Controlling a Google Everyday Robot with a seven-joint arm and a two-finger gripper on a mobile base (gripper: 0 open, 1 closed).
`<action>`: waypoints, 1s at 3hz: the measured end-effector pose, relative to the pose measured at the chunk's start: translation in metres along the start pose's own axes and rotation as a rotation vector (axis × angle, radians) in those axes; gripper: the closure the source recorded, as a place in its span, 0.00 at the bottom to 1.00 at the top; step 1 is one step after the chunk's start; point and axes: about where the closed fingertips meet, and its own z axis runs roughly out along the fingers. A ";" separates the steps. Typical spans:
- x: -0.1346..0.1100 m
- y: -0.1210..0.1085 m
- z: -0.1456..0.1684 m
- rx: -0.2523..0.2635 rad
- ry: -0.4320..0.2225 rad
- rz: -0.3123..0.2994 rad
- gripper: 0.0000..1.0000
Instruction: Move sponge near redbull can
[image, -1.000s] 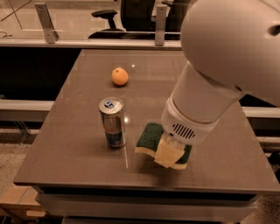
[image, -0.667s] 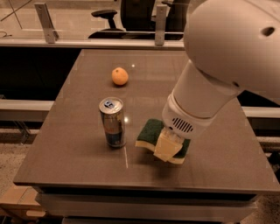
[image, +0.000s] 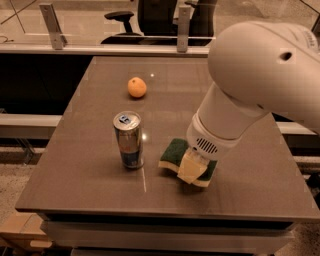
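Observation:
The redbull can (image: 129, 140) stands upright on the brown table (image: 90, 185), left of centre. The sponge (image: 175, 150) is held in my gripper about a hand's width to the right of the can, its dark green top up and pale yellow foam showing along the edge. My gripper (image: 191, 170) hangs from the big white arm (image: 250, 85) and grips the sponge's right half, hiding that part. The sponge is held close above the table surface.
An orange fruit (image: 136, 87) sits on the table behind the can. The table's front edge (image: 165, 214) is close to the sponge. A rail with posts (image: 52, 20) and an office chair (image: 150, 17) stand beyond the far edge.
The arm's wrist has shifted slightly down and to the right. The sponge has moved with the gripper; the can stays where it was.

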 end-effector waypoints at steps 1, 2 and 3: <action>0.004 -0.001 0.013 0.010 0.005 0.004 1.00; 0.007 0.005 0.019 0.011 0.008 -0.013 1.00; 0.007 0.005 0.018 0.014 0.008 -0.013 0.82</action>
